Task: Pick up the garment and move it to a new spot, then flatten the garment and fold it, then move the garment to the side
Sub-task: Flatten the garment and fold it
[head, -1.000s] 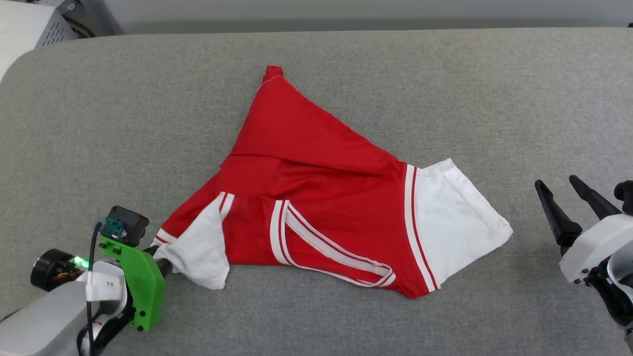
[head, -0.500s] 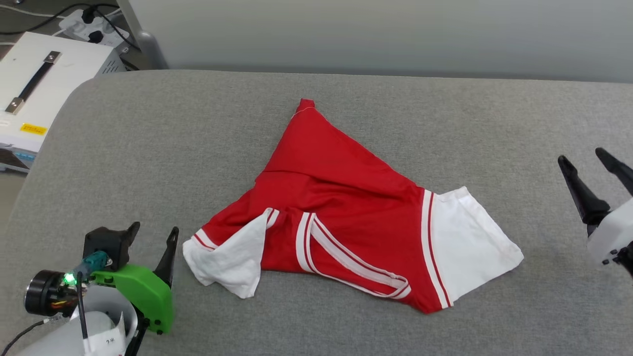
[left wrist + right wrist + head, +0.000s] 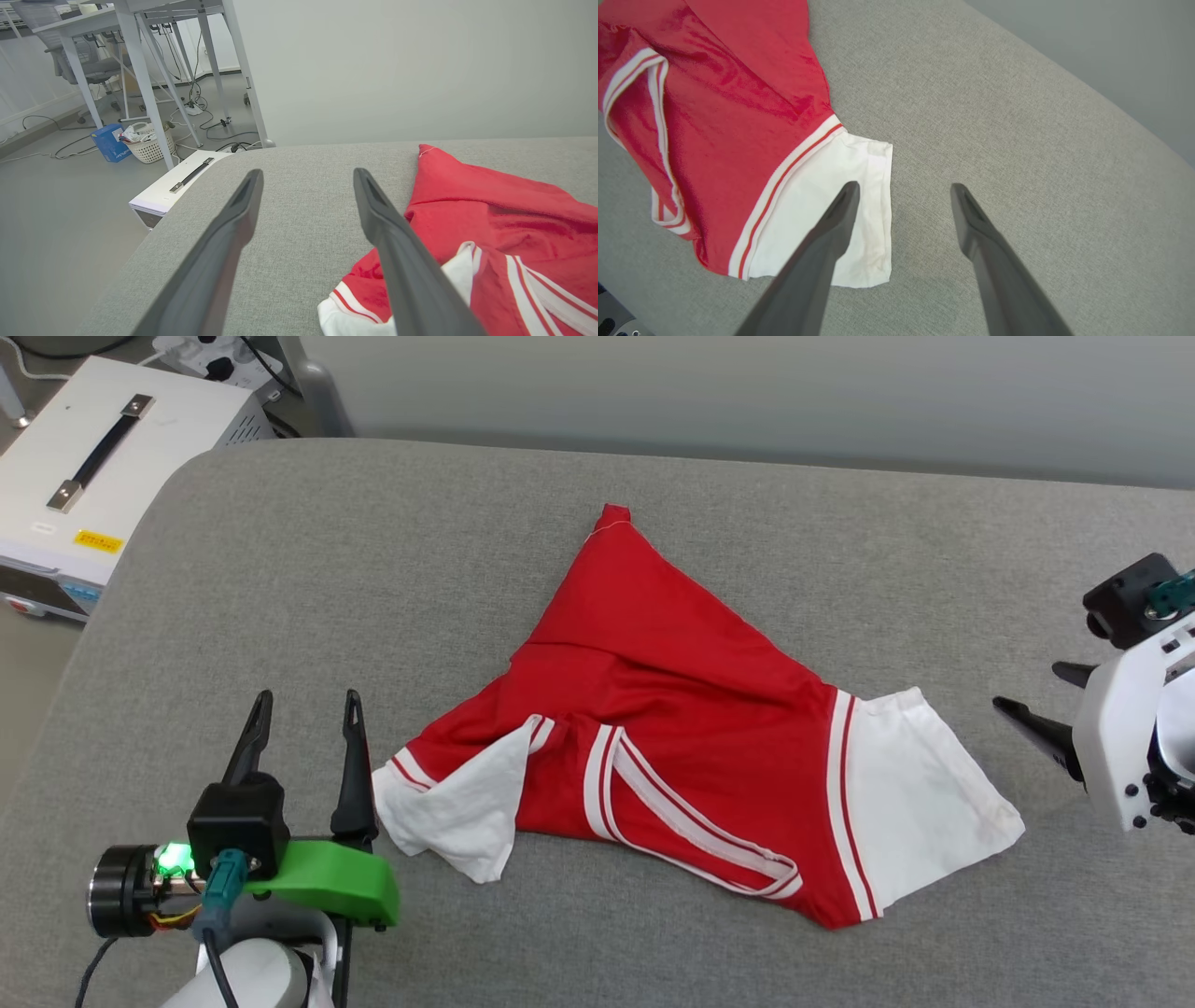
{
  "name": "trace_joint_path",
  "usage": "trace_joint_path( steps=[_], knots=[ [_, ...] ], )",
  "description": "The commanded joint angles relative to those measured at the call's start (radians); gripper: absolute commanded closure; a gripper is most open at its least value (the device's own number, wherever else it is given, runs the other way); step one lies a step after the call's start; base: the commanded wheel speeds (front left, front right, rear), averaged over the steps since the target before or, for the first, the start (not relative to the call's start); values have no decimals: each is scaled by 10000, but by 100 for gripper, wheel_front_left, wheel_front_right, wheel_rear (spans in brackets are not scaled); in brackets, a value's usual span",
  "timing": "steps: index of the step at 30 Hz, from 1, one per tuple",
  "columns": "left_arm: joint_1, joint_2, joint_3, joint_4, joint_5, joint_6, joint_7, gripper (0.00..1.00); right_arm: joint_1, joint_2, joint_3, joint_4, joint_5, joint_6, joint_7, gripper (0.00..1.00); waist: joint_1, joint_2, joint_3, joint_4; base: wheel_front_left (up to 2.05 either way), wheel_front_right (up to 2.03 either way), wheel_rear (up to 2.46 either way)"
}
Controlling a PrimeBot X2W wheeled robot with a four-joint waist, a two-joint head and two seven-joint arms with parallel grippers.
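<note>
The garment lies crumpled on the grey padded table, red body in the middle and a white sleeve at each end. The lettering is hidden. My left gripper stands open just left of the folded left sleeve, holding nothing. In the left wrist view its fingers frame bare table, with the garment to their right. My right gripper is open at the right, pointing toward the flat white right sleeve. In the right wrist view the right gripper hovers over that sleeve's edge.
A white box with a handle sits beyond the table's rounded left corner. A pale wall runs along the table's far edge. In the left wrist view, desk legs, a basket and cables are on the floor.
My left gripper has let go of the white sleeve, opened and risen straight up. The right gripper has turned toward the garment. The camera has shifted; the garment lies still.
</note>
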Motion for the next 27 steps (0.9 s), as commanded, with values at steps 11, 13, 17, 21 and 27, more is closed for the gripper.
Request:
trace_joint_path(
  steps=[11, 13, 17, 21, 27],
  knots=[
    [879, -1747, 1678, 242, 1708, -1105, -56, 0, -391, 285, 1687, 1677, 358, -7, 1131, 0, 0, 0, 952, 406, 0, 0, 0],
    [891, -2001, 1946, 409, 1910, -1396, -56, 0, -340, 530, 1973, 2253, 344, -7, 931, 0, 0, 0, 1088, 445, 0, 0, 0],
    [925, -2458, 2371, 741, 2314, -1926, -56, 0, -261, 1023, 2622, 3120, 492, -7, 485, 0, 0, 0, 1200, 456, 0, 0, 0],
    [1032, -2780, 2794, 1031, 2653, -2337, -56, 0, -609, 1144, 3034, 3303, 607, -7, -358, 100, 0, 0, 1074, 301, 0, 0, 0],
    [1349, -3158, 3325, 1278, 3090, -2842, -56, 0, -1277, 602, 2625, 2752, 1029, -7, -1997, 100, 0, 0, 686, 25, 0, 0, 0]
  ],
)
